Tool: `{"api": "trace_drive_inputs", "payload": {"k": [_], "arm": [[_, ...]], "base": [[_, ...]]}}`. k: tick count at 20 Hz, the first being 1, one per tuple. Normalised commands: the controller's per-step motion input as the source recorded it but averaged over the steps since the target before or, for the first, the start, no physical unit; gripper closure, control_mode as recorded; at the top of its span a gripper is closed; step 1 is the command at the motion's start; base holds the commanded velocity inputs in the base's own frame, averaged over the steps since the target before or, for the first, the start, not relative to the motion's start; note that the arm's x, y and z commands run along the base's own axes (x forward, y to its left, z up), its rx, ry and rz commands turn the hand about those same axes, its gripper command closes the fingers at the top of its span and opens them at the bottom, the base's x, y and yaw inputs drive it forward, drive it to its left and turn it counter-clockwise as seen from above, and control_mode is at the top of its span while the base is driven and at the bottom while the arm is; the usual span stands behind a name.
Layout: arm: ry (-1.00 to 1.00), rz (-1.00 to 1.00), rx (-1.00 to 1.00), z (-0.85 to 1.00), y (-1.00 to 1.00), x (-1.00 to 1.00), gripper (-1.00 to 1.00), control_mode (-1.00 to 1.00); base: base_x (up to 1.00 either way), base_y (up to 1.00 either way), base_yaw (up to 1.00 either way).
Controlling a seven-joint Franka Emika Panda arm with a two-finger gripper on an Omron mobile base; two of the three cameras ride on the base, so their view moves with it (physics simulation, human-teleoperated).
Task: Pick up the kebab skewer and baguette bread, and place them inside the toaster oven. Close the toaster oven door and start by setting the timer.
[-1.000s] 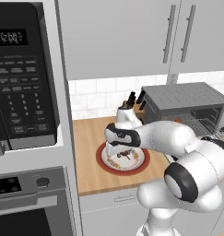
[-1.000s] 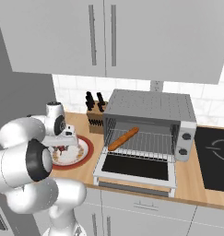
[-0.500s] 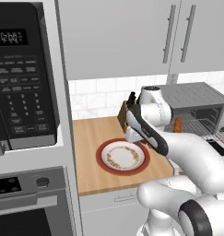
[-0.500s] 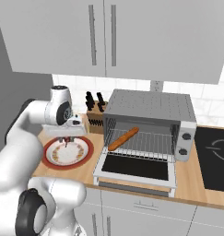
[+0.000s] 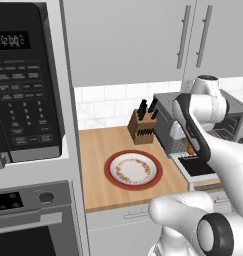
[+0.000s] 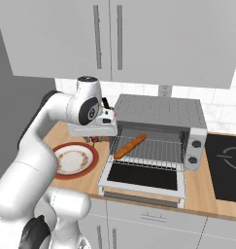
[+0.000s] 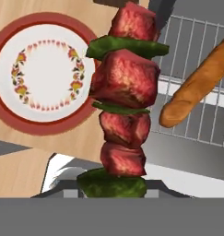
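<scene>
A wooden counter carries the toaster oven, whose toaster oven door lies folded down flat, the wire rack bare to the room. The red-rimmed plate, which a second ago sat beneath the arm with food on it, now lies empty on the counter left of the oven. The baguette bread rests slantwise on the rack, as it did a second ago. The tool, which a second ago was down over the plate, now hangs at the oven's left front corner, above the edge of the lowered door. The kebab skewer, lifted clear of the plate, stands up from the tool's tips in the hand view, its red meat chunks and green pieces in front of rack and plate; the tool is clamped tight on its lower end. With the bread in place, the skewer appears to need only carrying onto the rack before the door is closed and the timer set.
</scene>
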Motion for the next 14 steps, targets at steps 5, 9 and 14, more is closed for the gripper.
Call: {"api": "trace_drive_inputs", "payload": {"k": [5, 9, 14], "arm": [[0.00, -0.16, 0.00, 0.44, -1.00, 0.00, 1.00, -1.00], [-0.01, -0.14, 0.00, 0.33, -1.00, -0.04, 1.00, -1.00], [-0.03, -0.12, 0.00, 0.07, -0.81, -0.01, 1.00, -1.00]], "base": [[0.00, 0.00, 0.00], [0.00, 0.00, 0.00], [0.00, 0.00, 0.00]]}}
